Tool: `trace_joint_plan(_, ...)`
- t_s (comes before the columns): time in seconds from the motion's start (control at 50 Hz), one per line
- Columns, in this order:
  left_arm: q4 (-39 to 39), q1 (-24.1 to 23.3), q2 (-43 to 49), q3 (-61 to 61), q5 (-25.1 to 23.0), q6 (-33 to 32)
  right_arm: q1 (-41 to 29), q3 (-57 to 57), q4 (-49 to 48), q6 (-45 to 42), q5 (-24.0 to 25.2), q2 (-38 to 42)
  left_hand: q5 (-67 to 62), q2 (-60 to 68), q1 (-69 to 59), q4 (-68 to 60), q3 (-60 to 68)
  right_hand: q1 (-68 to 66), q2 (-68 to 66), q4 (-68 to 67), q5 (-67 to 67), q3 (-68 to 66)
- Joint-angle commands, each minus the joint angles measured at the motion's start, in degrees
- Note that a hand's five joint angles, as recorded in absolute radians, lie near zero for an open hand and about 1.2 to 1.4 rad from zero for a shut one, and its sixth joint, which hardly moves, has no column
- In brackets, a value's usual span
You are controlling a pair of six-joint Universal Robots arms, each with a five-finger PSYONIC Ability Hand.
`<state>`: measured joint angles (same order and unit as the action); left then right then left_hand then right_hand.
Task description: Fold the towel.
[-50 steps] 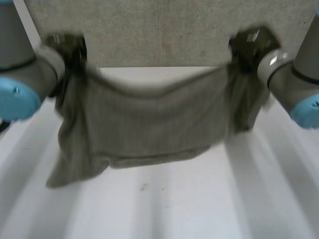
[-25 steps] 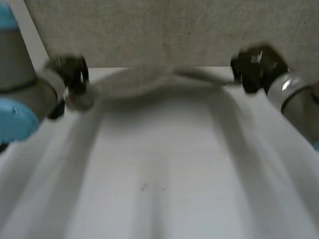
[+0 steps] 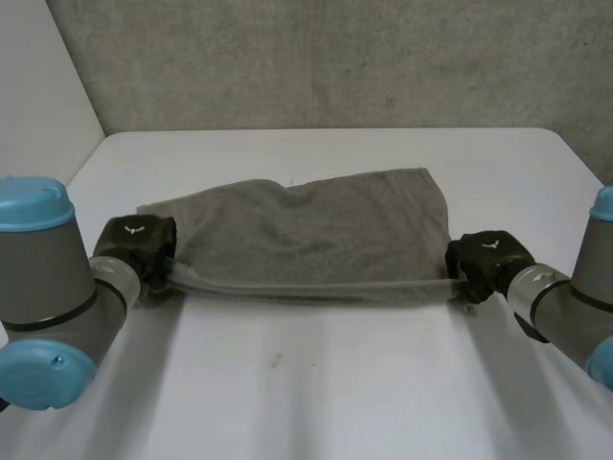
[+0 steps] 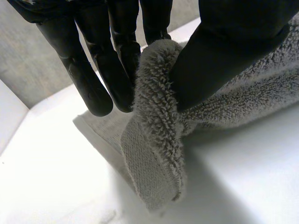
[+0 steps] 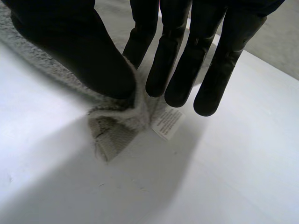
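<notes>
The label on the towel has unreadably small print.

On table: towel between left hand and right hand

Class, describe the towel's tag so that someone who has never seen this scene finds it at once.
On the white table lies a grey towel. At the corner pinched by the right hand, a small white tag sticks out, the only part bearing print.

Flat towel spans mid table; left hand and right hand block its near corners. Near-edge half bare, narrow strip free along far edge.
</notes>
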<state>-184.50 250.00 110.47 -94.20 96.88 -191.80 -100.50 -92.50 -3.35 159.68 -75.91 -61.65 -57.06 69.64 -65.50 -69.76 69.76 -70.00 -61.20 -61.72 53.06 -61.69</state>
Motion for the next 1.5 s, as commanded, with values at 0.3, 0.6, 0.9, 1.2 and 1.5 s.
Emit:
trace_joint_plan(0.3, 0.2, 5.3, -2.3, 2.3, 0.6, 3.4, 4.1, -3.0, -0.6, 20.7, 0.1, -0.6, -12.9, 10.4, -14.5, -10.2, 10.2, 34.4, 25.5, 26.1, -27.4, 26.0)
trace_joint_plan(0.6, 0.4, 5.5, -3.4, 1.7, 0.4, 3.5, 0.0, -4.7, -3.3, 19.8, 0.2, -1.9, -12.9, 10.4, -14.5, -10.2, 10.2, 34.2, 25.4, 25.9, -27.2, 25.9)
trace_joint_plan(0.9, 0.4, 5.4, -3.1, 1.3, 0.2, 3.5, -1.9, -5.1, -4.6, 3.2, -0.5, 0.5, -12.9, 10.4, -14.5, -10.2, 10.2, 38.7, 29.9, 30.4, -31.8, 30.4)
trace_joint_plan(1.2, 0.3, 5.3, -2.6, 1.0, 0.2, 3.5, -2.0, -3.4, -8.0, 2.8, -0.6, 2.8, -12.9, 10.4, -14.5, -10.2, 10.2, 30.5, 21.7, 22.2, -23.5, 22.2)
trace_joint_plan(1.5, 0.2, 5.3, -2.6, 1.0, 0.1, 3.5, -3.0, 1.6, -8.1, 2.8, -0.7, 6.2, -12.9, 10.4, -14.5, -10.2, 10.2, 26.4, 17.6, 18.2, -19.5, 18.1)
